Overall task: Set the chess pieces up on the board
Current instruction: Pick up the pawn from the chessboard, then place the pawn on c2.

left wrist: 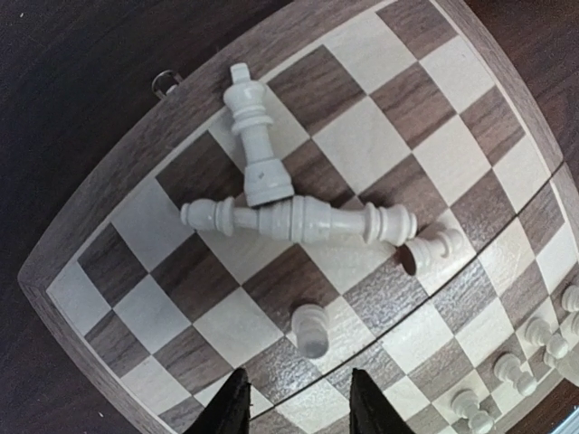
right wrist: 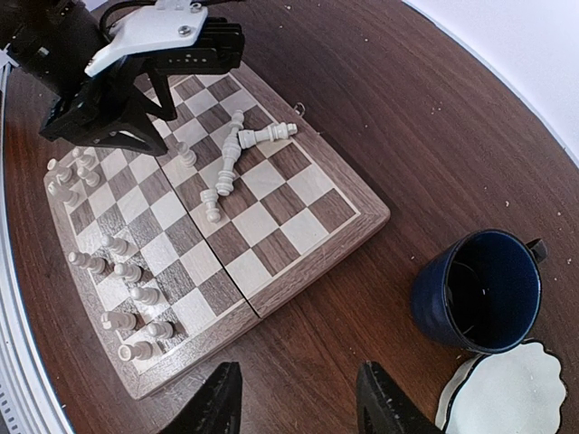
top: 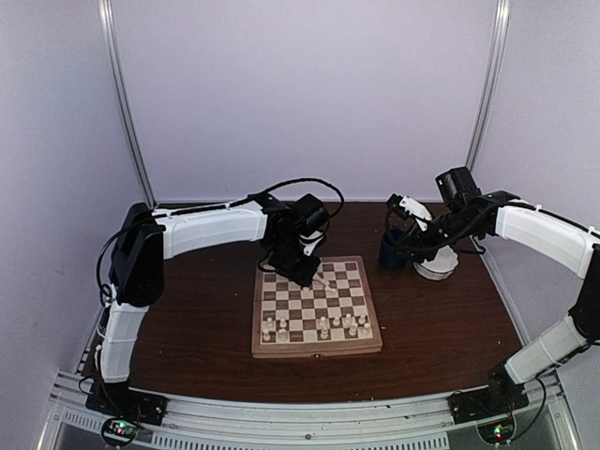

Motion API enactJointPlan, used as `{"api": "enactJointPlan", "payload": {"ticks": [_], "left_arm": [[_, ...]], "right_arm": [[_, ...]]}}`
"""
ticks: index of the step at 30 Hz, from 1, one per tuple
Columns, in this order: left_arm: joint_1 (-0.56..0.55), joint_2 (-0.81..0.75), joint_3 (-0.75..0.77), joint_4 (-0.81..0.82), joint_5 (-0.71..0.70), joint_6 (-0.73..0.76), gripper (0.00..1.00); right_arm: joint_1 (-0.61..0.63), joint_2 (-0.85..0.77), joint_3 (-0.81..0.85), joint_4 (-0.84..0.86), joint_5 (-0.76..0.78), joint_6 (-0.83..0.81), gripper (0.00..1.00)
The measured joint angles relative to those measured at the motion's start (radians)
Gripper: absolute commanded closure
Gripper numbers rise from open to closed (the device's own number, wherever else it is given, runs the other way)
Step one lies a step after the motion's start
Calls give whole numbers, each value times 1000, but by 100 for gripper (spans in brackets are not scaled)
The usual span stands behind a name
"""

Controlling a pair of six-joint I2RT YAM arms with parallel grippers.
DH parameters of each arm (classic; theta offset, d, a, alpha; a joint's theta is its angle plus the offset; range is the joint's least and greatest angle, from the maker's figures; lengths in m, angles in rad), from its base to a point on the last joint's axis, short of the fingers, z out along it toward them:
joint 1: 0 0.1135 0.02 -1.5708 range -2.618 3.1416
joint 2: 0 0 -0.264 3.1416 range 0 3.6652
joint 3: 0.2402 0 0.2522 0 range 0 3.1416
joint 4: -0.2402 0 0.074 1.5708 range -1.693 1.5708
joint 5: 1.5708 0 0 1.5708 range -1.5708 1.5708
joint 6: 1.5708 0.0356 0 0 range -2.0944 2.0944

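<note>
The board point(top: 319, 349) lies in the middle of the table. Several cream chess pieces point(top: 323, 326) stand along its near rows. Three pieces lie toppled in a heap point(left wrist: 298, 217) on the far half, and a fourth point(left wrist: 432, 250) lies beside them. A single pawn point(left wrist: 312, 330) stands upright just ahead of my left gripper point(left wrist: 297, 407), which is open above the board with nothing between its fingers. My right gripper point(right wrist: 298, 398) hangs open and empty over bare table, off the board's right side point(right wrist: 312, 185).
A dark blue cup point(right wrist: 479, 289) stands right of the board, with a white scalloped bowl point(right wrist: 507, 389) next to it. Both sit close under the right arm point(top: 525, 230). The left arm point(top: 206, 230) reaches over the board's far edge.
</note>
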Motion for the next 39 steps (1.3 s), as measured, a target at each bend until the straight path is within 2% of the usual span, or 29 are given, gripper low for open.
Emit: {"api": "enactJointPlan", "payload": {"ticks": [7,14,16,23,33,39], "left_arm": [[18,66,58,12,17,-16,69],[21,102,68,24,38,-24,90],[22,103,68,24,41,-24,93],[23,95,59,29,45,-24,94],[-12,-124,-175,29,54,-6,94],[-62,-179,-236,32,91,26,94]], "right_arm": [[0,0,0,0,1,-2,53],[0,0,0,0,1,-4,53],[0,0,0,0,1,-4,53],[0,0,0,0,1,-4,53],[0,1,0,-2,0,-4,53],[0,4,0,-6,0,-4,53]]}}
